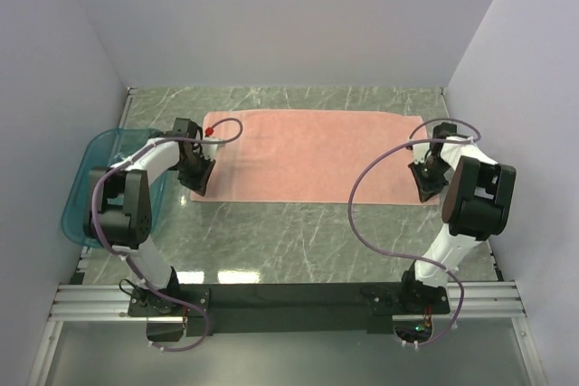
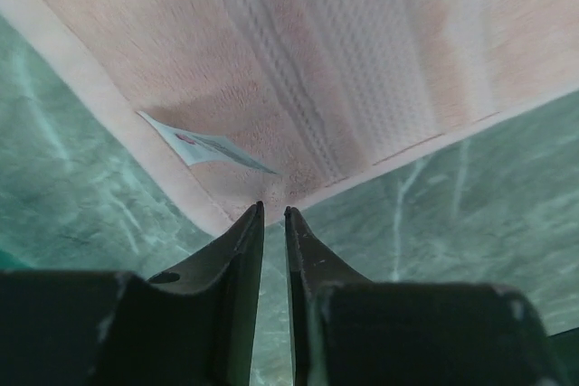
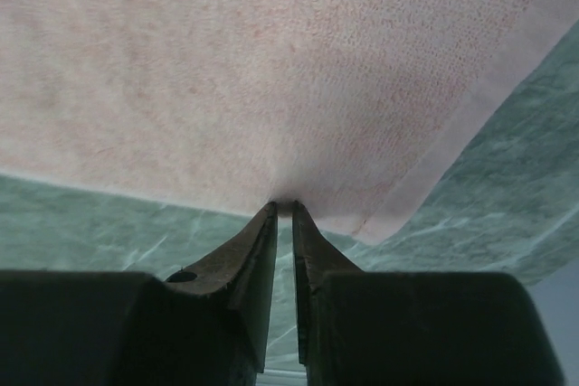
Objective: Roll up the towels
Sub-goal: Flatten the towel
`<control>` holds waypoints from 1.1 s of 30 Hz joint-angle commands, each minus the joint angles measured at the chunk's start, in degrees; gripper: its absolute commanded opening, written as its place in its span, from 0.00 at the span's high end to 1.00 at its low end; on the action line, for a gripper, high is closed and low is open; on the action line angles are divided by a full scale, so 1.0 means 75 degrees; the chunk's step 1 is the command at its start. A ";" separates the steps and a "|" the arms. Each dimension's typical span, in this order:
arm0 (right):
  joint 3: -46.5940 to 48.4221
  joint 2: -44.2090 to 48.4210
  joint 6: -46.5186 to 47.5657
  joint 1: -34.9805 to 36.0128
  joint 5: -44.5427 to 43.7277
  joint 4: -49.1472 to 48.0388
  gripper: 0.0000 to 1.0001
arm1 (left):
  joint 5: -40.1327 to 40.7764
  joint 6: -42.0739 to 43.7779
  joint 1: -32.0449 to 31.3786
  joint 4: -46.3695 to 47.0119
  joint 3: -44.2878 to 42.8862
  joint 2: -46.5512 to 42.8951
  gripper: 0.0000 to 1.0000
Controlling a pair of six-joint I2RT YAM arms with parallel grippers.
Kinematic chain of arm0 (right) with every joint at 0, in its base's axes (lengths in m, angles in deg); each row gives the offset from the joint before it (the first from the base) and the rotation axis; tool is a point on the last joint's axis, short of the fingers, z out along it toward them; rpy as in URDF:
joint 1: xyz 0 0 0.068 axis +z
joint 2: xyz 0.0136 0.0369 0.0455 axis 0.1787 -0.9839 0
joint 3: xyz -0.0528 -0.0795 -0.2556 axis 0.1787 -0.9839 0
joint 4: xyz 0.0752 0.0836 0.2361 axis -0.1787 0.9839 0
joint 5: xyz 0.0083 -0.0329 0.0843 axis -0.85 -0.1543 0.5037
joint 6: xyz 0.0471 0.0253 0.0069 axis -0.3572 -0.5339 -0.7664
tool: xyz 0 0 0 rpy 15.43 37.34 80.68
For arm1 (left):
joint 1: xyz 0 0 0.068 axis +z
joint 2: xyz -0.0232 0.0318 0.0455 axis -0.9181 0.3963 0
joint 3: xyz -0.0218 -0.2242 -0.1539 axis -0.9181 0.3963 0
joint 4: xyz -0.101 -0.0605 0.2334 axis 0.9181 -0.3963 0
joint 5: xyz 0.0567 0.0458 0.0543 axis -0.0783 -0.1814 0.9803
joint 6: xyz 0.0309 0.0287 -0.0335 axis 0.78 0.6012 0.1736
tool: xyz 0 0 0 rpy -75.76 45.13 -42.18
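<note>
The salmon-pink towel (image 1: 317, 155) lies spread flat across the far half of the green marble table. My left gripper (image 1: 199, 183) is at its near left corner. In the left wrist view the jaws (image 2: 273, 211) stand almost together, pinching the very corner of the towel (image 2: 317, 61), with the small white label (image 2: 213, 146) just beyond the tips. My right gripper (image 1: 425, 189) is at the towel's near right corner. There the jaws (image 3: 284, 207) are closed on the near edge of the towel (image 3: 271, 70), and the cloth puckers at the tips.
A teal translucent tray (image 1: 77, 196) sits at the table's left edge, beside and partly under the left arm. White walls enclose the table on the left, back and right. Purple cables loop off both arms.
</note>
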 commanded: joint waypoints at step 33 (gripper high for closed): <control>0.6945 -0.3045 -0.2588 -0.0429 0.0883 0.0161 0.72 | -0.1812 -0.0845 0.0194 -0.0717 -0.4387 0.1065 0.55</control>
